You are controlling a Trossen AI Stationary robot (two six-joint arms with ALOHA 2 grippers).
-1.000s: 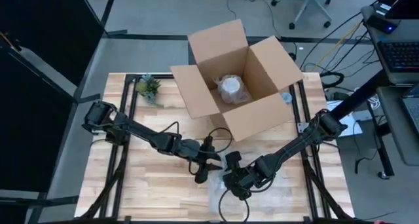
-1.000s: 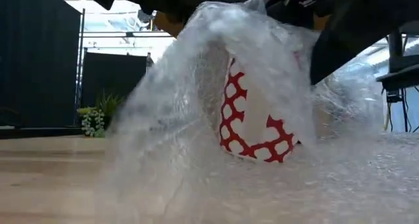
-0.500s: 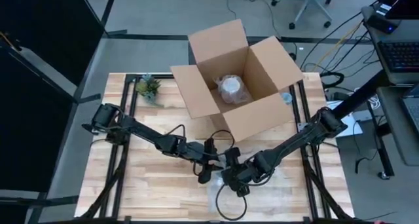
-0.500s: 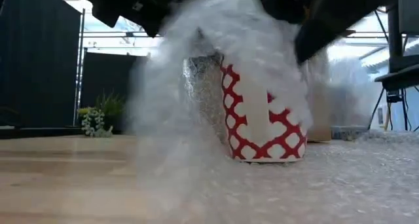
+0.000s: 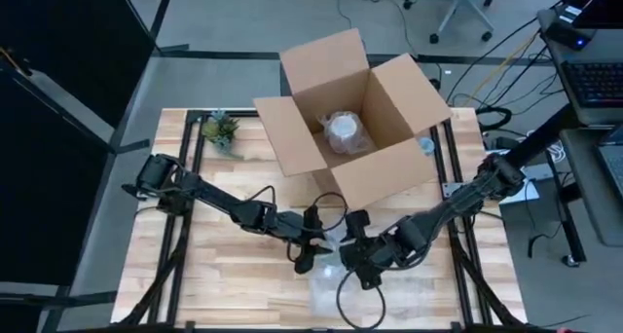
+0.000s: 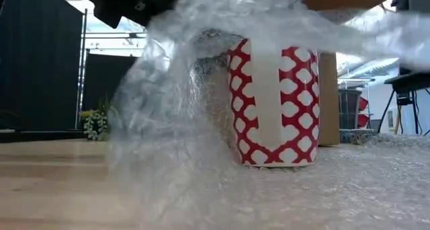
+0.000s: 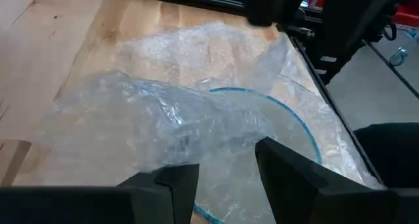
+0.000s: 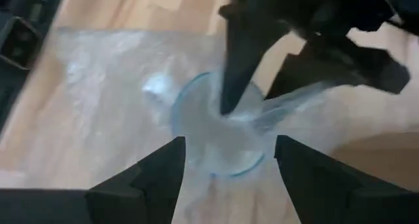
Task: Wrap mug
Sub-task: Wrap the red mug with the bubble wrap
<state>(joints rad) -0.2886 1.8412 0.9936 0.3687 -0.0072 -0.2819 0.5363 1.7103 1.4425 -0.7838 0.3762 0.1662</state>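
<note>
A red-and-white patterned mug [image 6: 275, 102] stands upright on a sheet of bubble wrap [image 6: 168, 142] near the table's front middle. The wrap rises along the mug's left side and lies over its top. From above, the mug's blue rim [image 8: 178, 116] shows through the wrap. My left gripper [image 5: 310, 247] is just left of the mug, open over the wrap [image 7: 170, 119]. My right gripper [image 5: 356, 251] hangs just right of and above the mug, fingers wide open [image 8: 229, 152], holding nothing. My left gripper holds its two fingers apart over a bunched-up fold of the bubble wrap [image 7: 219, 145], several layers by the look of it. The fingers come from the table's left, slanting down. The wrap is lifted off the table there and drapes across the mug's top; the rest of the sheet [image 5: 341, 289] lies flat under the mug.
An open cardboard box [image 5: 382, 182] stands at the far middle with a wrapped item [image 5: 343, 130] inside. A small plant [image 5: 221, 130] sits at the far left. A black cable loop [image 5: 352, 306] hangs below my right gripper. Bare wood lies at the near left.
The mug, tilted a second ago, now stands upright on the wrap. My right gripper has drawn away up and toward the table's right edge, leaving the low view. The wrap has been pulled farther over the mug's top toward the right.
</note>
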